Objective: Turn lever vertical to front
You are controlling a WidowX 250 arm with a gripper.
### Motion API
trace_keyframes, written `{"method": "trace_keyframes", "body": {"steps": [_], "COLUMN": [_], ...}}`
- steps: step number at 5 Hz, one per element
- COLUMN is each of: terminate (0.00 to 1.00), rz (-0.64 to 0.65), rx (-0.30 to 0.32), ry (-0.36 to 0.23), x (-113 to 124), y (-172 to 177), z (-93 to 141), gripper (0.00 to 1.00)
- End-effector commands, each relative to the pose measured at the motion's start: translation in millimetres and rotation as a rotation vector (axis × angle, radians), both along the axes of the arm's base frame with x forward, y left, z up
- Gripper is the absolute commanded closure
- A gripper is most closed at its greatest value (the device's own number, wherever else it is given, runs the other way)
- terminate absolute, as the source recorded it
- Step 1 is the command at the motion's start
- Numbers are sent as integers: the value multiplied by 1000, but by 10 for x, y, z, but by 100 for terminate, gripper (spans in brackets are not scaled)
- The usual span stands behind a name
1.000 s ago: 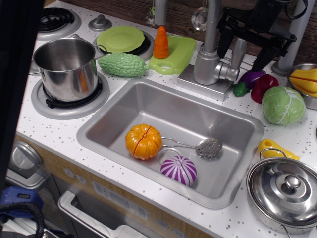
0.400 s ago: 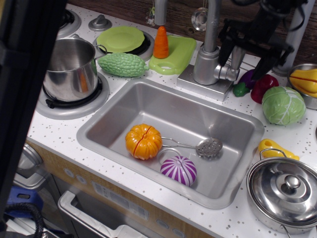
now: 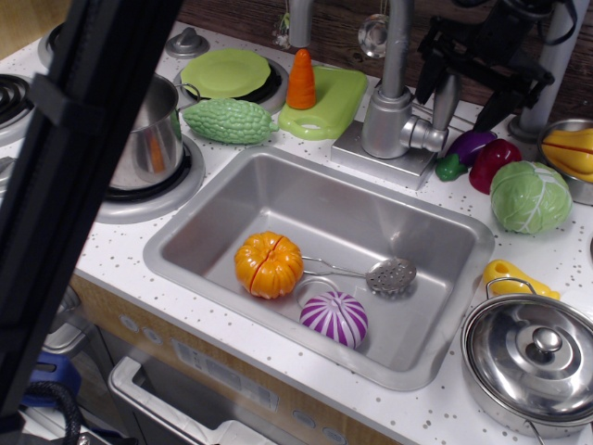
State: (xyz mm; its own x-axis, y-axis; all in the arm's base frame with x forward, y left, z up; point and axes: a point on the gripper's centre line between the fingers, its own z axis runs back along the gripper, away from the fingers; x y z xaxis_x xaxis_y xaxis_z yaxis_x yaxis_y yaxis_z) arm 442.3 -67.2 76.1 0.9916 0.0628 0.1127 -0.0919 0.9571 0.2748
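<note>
Since the earlier views the dark arm structure [image 3: 74, 176] is sweeping further across the left foreground, now covering most of the steel pot [image 3: 148, 130]; the gripper [image 3: 468, 79] is sitting slightly higher and more spread around the lever than a moment ago.

Landmark: the faucet body [image 3: 387, 120].

- Far left of the faucet body: the pot on its burner, half hidden.
- Left of it: green plate [image 3: 227, 72], bumpy green gourd [image 3: 229, 120], orange carrot [image 3: 301, 79] standing on a green cutting board [image 3: 334, 102].
- In front of it: sink [image 3: 185, 232] holding an orange pumpkin [image 3: 269, 264], slotted spoon [image 3: 371, 273] and a purple striped onion [image 3: 335, 318].
- Just right of it: the lever [image 3: 444, 100], rising upright from a round knuckle on the faucet body's side.
- The gripper's dark fingers [image 3: 428, 74] are straddling the lever, one each side, open rather than clamped; whether either is touching is unclear. Likely placed so a forward sweep tips the bar toward the sink.
- Further right: eggplant [image 3: 471, 146], cabbage [image 3: 530, 197], lidded pot [image 3: 533, 357].

No readable writing or brand marks anywhere.
</note>
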Motion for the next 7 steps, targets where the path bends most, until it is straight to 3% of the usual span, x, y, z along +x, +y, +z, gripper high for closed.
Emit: {"method": "trace_keyframes", "body": {"steps": [1,2,3,6,7], "terminate": [0,0,0,0,0], "rz": [-4,17,38,164,173], "rx": [-24,-31,-31,-50,-106], "ry": [-59,-58,-60,-72,-87], "x": [129,120,70,-366,-396], "y": [109,103,77,-20,-7], "z": [245,234,227,143,18], "gripper": [0,100,100,100,100]}}
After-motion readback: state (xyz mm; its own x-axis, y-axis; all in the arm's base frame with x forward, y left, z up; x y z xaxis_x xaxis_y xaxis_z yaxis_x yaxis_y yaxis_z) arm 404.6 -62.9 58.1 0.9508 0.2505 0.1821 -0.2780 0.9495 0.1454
